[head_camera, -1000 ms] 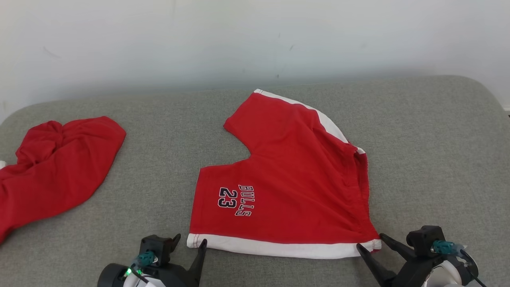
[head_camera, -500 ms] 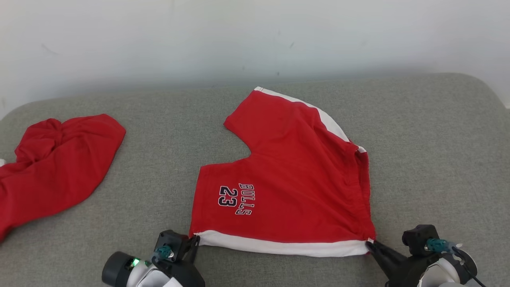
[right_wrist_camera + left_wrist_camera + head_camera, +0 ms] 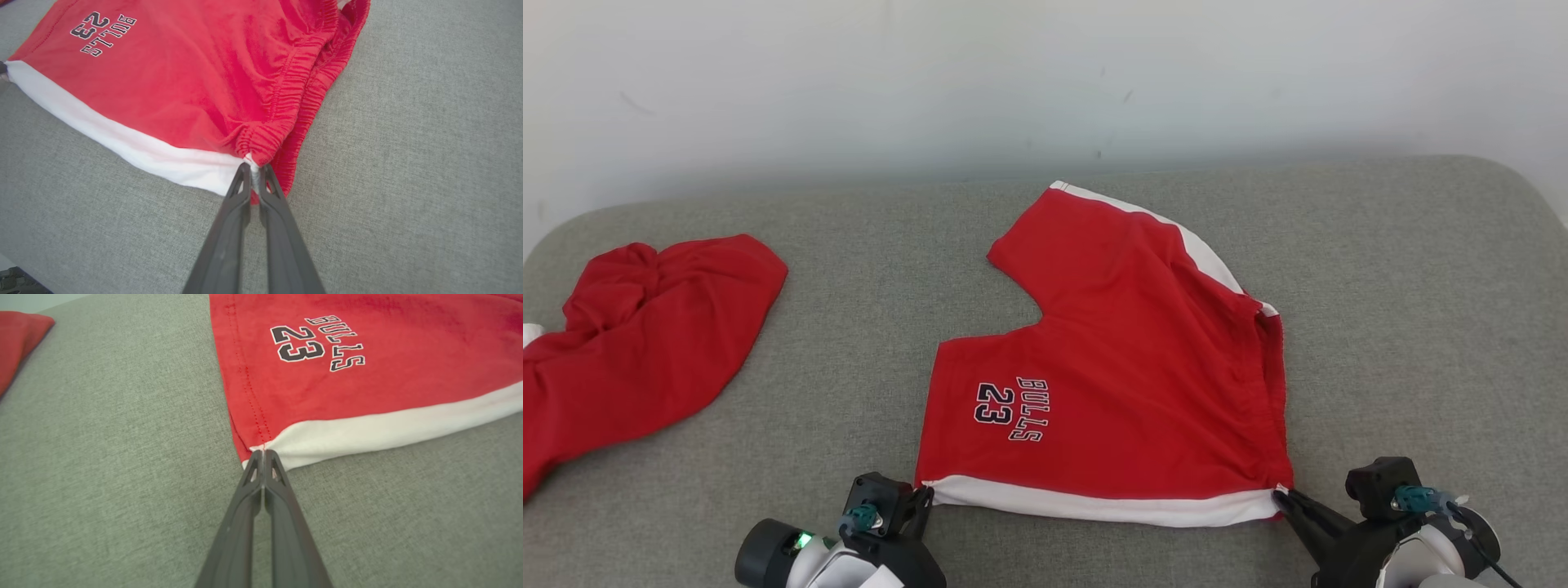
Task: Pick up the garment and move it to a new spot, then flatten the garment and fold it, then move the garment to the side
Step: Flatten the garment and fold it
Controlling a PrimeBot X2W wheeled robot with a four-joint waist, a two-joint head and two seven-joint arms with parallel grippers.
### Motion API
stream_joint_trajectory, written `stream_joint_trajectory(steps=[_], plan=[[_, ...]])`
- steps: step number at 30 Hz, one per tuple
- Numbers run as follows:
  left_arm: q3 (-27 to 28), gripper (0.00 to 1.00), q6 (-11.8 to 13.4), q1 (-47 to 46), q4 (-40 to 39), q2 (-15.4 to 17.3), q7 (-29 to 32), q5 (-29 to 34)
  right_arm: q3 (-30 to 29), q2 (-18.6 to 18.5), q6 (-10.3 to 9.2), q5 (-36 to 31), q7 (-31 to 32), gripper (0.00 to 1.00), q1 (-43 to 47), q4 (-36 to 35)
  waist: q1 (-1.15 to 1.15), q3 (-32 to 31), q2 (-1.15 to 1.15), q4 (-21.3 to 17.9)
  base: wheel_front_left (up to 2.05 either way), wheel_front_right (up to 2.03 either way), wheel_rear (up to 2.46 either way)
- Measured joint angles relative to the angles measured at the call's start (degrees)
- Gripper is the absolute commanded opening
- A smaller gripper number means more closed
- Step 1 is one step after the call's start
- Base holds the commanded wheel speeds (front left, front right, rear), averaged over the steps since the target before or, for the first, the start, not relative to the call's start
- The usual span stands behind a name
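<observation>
Garment: red shorts (image 3: pixel 1119 384) — flat on grey cushion (image 3: pixel 1405 327).
Left gripper (image 3: pixel 922 493): clamped on near-left white corner.
Right gripper (image 3: pixel 1282 495): clamped on near-right waistband corner.

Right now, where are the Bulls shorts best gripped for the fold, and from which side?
By the two ends of the white stripe, coming from the robot's side, fingers low. The shorts lie spread out with that straight edge nearest. The left gripper is shut on its leg-hem corner, the right gripper on its waistband corner; lifting both should fold evenly.
</observation>
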Motion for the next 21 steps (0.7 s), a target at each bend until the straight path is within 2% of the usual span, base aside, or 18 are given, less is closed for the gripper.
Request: stream_joint_trajectory(steps=[6, 11, 13, 15, 18, 21], plan=[[0.8, 0.0, 0.01, 0.03, -0.57, 0.08, 0.0, -0.04, -0.44, 0.05, 0.0, -0.48, 0.75, 0.0, -0.48, -0.12, 0.0, 0.15, 0.0, 0.16, 0.0, 0.0, 0.0], [3.32, 0.0, -0.09, -1.41, -2.57, 1.49, 0.21, -1.29, -1.42, 0.15, 0.03, -0.77, 3.37, 0.0, -6.02, -1.0, 0.0, 1.39, 0.0, -0.26, 0.0, 0.0, 0.0], [4.87, 0.0, -1.66, -3.53, -3.54, 2.04, 0.97, -3.75, -1.76, 0.15, 0.97, 0.09, 5.83, 0.0, -8.9, -0.44, 0.0, 2.03, 0.0, -0.52, 0.0, 0.0, 0.0], [4.94, 0.0, -3.87, -6.93, -3.76, 2.3, 2.83, -4.11, -0.99, -0.14, 2.81, 0.25, 9.81, 0.0, -12.84, 0.89, 0.0, 2.89, 0.0, -0.8, 0.0, 0.0, 0.0], [7.01, 0.0, -7.66, -12.37, -3.26, 2.22, 7.23, -8.18, -0.98, 0.41, 5.64, 2.04, 17.01, 0.0, -20.39, 3.57, 0.0, 4.6, 0.0, -1.24, 0.0, 0.0, 0.0], [6.3, 0.0, -9.65, -21.68, -0.46, 4.39, 13.36, -6.51, -1.56, 2.04, 6.68, 2.72, 24.77, 0.0, -31.19, 7.97, 0.01, 6.64, 0.01, -1.72, 0.0, 0.0, 0.0]])
